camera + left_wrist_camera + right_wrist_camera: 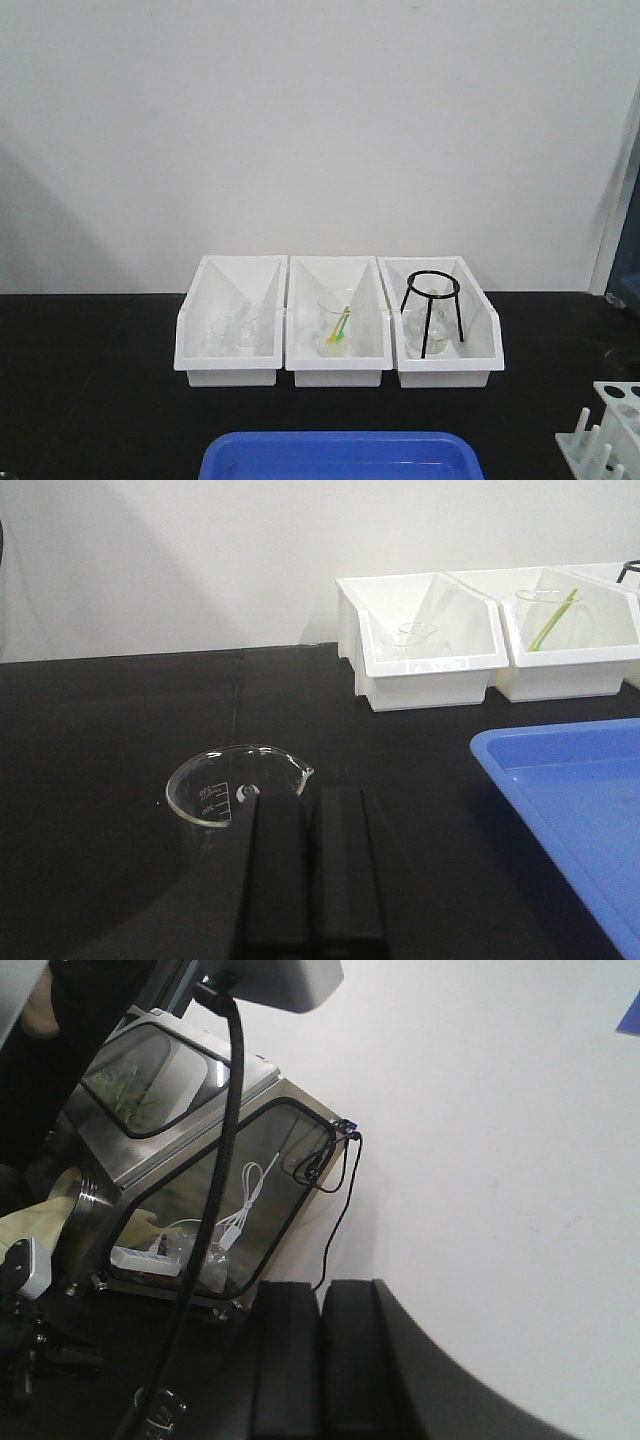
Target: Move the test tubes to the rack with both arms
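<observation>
The white rack [606, 432] stands at the table's front right corner, cut off by the frame edge, with pegs and round holes showing. I cannot make out any test tube for certain. A slim clear shape [438, 602] leans in the left bin [420, 665]; I cannot tell what it is. My left gripper [310, 796] is shut and empty, low over the black table, right beside a clear beaker [212, 785]. My right gripper [322, 1286] is shut and empty, pointing at the white wall. Neither arm shows in the front view.
Three white bins stand in a row at the back: left [231, 372] with squat glassware, middle [337, 372] with a beaker and yellow-green rod, right [449, 375] with a black tripod [431, 310]. A blue tray [340, 456] lies at the front. A glass-fronted metal cabinet [190, 1190] stands right.
</observation>
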{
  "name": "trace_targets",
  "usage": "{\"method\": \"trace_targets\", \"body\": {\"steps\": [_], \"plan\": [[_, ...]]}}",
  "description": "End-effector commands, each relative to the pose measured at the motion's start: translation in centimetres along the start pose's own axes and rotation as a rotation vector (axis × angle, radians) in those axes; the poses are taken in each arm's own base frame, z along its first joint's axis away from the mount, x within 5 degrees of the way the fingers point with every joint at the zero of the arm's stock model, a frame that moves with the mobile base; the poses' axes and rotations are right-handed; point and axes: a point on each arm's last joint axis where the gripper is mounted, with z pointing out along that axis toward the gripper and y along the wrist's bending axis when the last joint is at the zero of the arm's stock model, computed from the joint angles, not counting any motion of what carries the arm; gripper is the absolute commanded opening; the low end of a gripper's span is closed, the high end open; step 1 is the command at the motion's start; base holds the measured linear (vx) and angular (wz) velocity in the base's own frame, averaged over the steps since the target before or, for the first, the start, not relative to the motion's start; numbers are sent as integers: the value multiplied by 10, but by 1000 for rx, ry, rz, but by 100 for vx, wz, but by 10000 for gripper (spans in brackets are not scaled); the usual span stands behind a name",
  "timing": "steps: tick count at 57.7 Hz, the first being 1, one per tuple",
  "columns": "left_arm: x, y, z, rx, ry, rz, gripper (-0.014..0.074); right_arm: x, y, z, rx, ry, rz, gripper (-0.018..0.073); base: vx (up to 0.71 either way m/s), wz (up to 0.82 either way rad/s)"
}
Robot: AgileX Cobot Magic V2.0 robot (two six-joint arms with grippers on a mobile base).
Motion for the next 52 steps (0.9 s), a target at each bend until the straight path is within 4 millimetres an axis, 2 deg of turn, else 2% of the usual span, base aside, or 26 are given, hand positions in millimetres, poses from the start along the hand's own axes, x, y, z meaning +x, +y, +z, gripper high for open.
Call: {"method": "trace_targets", "body": {"steps": [1,52], "plan": [[1,1,0,-9,-69,-2,-18,-9,-8,1,43,-58,26,-8,0,0],[1,1,0,-9,-69,-2,-18,-9,-8,1,43,-58,26,-8,0,0]]}}
